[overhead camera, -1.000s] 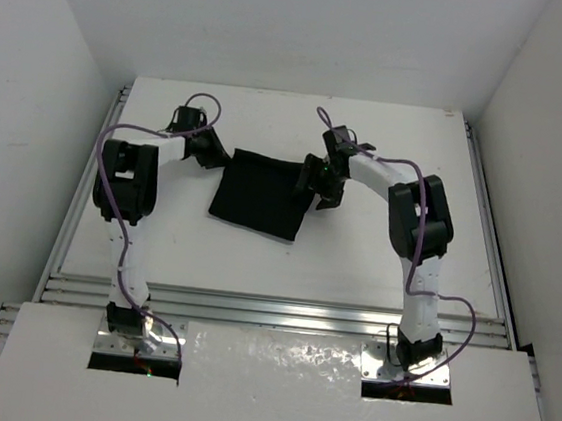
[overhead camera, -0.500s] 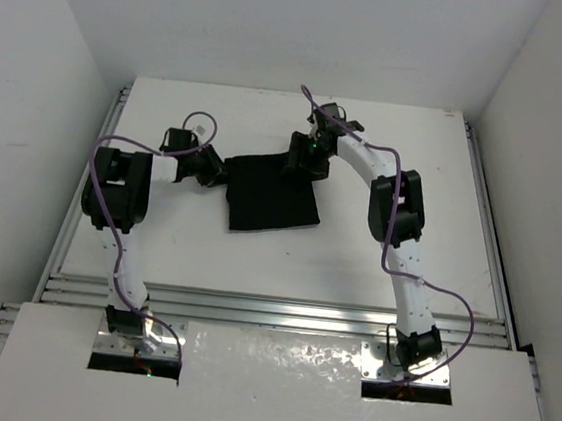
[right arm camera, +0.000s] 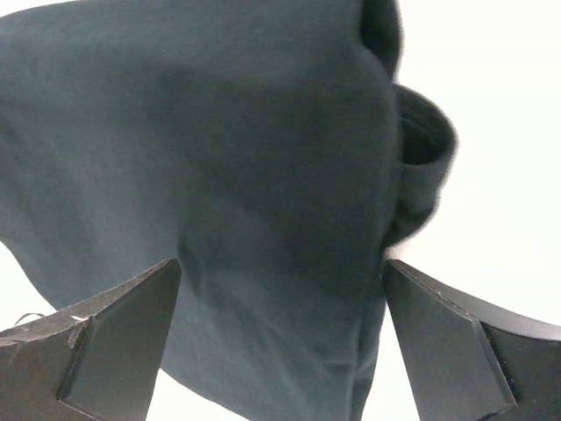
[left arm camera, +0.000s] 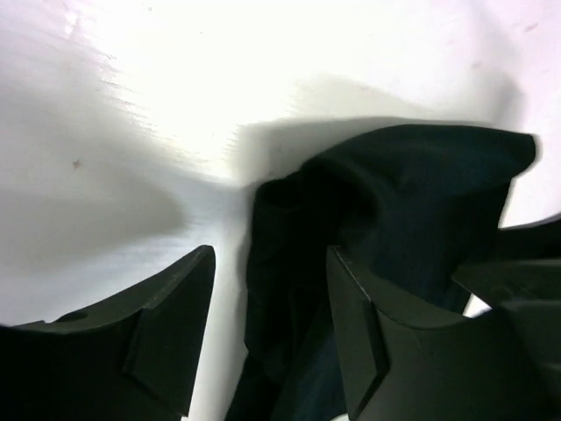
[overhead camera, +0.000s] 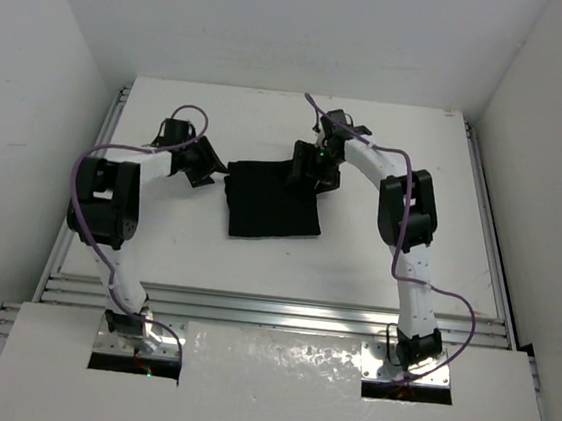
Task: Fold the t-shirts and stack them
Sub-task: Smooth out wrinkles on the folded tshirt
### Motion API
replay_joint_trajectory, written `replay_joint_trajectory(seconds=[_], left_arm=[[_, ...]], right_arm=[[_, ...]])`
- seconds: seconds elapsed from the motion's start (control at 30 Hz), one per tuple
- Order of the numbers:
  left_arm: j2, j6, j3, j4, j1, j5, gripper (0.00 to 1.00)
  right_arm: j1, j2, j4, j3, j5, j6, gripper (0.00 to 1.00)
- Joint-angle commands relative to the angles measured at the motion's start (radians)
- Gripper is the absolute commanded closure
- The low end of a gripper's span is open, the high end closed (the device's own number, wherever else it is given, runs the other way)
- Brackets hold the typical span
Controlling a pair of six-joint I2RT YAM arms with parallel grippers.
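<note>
- The t-shirt [overhead camera: 272,202] is seen folded into a rough square, lying flat on the white table [overhead camera: 356,264] a little toward 12 o'clock from the table's middle, between the two arms.
- The left gripper [overhead camera: 205,168] is placed at about 10 o'clock from the t-shirt's middle, just beside the far left corner of the cloth.
- In the left wrist view its jaws are held apart, with nothing clamped. A bunched, raised corner of the black cloth is seen through the gap, and bare table is seen beyond it toward 12 o'clock.
- Whether a fingertip of that gripper touches the cloth cannot be told (black on black hides the edge).
- The right gripper [overhead camera: 306,170] is poised over the far edge of the t-shirt, at about 1 o'clock from its middle.
- In the right wrist view its jaws are spread wide, one at each lower corner of the picture. Smooth cloth is spread between and beyond them, and nothing is gripped.
- A small rolled fold [right arm camera: 422,140] is seen at the cloth's edge, at 2 o'clock in that view, against the white table.
- A purple cable [overhead camera: 101,151] is looped along each arm.
</note>
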Motion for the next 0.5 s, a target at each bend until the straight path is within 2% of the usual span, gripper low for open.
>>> replay_joint_trajectory(seconds=[0.0, 0.03, 0.1, 0.17, 0.23, 0.27, 0.33, 0.47], left_arm=[[-0.124, -0.007, -0.023, 0.033, 0.007, -0.048, 0.48], [-0.128, -0.008, -0.037, 0.044, 0.007, -0.041, 0.49], [-0.112, -0.008, -0.043, 0.083, 0.007, -0.009, 0.63], [-0.077, -0.011, -0.05, 0.148, 0.007, 0.032, 0.85], [-0.052, -0.014, -0.047, 0.191, 0.007, 0.049, 0.94], [-0.031, -0.017, -0.043, 0.2, 0.007, 0.043, 1.0], [-0.02, -0.027, -0.042, 0.193, 0.007, 0.038, 1.0], [-0.023, -0.042, -0.071, 0.186, 0.007, 0.02, 1.0]], right_arm=[[-0.04, -0.076, -0.024, 0.041, 0.011, -0.018, 0.01], [-0.043, -0.081, -0.028, 0.038, 0.023, -0.035, 0.01], [-0.043, -0.099, -0.035, 0.021, 0.045, -0.054, 0.01], [-0.044, -0.106, 0.004, -0.019, 0.036, -0.071, 0.06], [-0.043, -0.098, 0.027, -0.034, 0.005, -0.081, 0.16], [-0.044, -0.089, 0.03, -0.022, -0.001, -0.089, 0.27], [-0.043, -0.066, 0.034, -0.008, -0.018, -0.097, 0.27], [-0.043, -0.049, 0.071, 0.002, -0.047, -0.104, 0.2]])
